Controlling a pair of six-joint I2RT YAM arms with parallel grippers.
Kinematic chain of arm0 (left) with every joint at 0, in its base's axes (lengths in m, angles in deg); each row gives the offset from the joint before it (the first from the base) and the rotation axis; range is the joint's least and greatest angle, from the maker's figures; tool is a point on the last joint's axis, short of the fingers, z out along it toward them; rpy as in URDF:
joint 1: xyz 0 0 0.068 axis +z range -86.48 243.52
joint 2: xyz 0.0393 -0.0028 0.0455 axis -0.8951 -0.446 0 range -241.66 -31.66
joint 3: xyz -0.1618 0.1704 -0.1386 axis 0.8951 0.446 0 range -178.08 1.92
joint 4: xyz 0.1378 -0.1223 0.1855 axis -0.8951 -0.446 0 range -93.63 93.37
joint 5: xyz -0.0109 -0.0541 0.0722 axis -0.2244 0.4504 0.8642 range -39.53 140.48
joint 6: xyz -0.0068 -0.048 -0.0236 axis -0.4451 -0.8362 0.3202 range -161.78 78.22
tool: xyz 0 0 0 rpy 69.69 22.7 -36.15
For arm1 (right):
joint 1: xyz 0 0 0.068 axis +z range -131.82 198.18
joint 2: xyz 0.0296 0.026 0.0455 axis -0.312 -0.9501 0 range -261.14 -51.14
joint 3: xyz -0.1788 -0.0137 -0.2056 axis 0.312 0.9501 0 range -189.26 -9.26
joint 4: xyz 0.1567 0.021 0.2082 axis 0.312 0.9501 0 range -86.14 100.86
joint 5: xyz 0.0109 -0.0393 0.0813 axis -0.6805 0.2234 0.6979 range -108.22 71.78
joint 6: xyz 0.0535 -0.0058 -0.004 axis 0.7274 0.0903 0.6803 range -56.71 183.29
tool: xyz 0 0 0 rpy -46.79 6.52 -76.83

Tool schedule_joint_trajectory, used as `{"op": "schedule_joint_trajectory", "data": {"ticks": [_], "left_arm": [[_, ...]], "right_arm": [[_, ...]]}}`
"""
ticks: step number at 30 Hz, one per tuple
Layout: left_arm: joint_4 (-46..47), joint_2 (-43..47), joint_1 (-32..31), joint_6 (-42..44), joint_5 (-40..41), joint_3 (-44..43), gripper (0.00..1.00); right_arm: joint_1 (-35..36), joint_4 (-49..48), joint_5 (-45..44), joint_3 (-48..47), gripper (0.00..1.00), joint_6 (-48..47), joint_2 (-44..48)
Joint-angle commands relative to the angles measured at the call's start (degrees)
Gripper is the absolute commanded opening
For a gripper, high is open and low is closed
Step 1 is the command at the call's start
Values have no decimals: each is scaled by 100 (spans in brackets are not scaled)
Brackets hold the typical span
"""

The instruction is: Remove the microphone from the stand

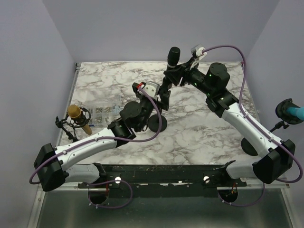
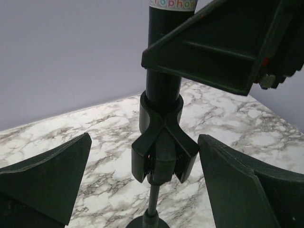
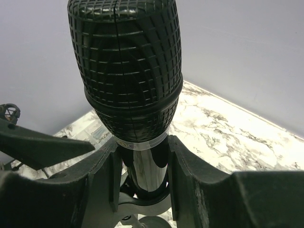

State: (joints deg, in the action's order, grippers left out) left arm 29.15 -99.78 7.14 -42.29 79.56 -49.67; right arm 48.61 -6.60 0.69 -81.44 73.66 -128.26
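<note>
Right gripper (image 3: pixel 142 164) clamped on mic (image 3: pixel 126 61) shaft just under head. Left gripper (image 2: pixel 145 156) wide open, jaws either side of clip (image 2: pixel 164 142), not touching. Mic upright, seated in clip on stand (image 1: pixel 157 124). Grasp done; lift-out not yet done.

Only readable bit: the white label band (image 2: pixel 172 4) around the microphone (image 2: pixel 163 80) shows colourful letters "crophon", cut off at the frame edge. The printed sheet (image 1: pixel 102 114) in the overhead view is way too small to read.
</note>
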Motion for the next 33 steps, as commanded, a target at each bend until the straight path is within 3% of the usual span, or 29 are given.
{"op": "schedule_joint_trajectory", "data": {"ticks": [1, 19, 21, 22, 24, 33], "left_arm": [[213, -199, -31, 316, 438, -343, 99], [-384, -585, -40, -152, 238, -517, 93], [-446, -571, -40, -106, 209, -522, 82], [-544, -571, -40, -62, 103, -552, 68], [-826, -601, -32, 25, -61, -688, 2], [-953, -484, -32, -19, -133, -481, 0]], "right_arm": [[65, -49, 159, -105, 1, 94, 317], [64, -131, 230, -51, 1, 119, 277], [66, -149, 231, -31, 1, 125, 290], [63, -157, 226, -35, 1, 131, 286], [63, -166, 216, -32, 1, 118, 298], [61, -77, 105, -107, 1, 79, 265]]}}
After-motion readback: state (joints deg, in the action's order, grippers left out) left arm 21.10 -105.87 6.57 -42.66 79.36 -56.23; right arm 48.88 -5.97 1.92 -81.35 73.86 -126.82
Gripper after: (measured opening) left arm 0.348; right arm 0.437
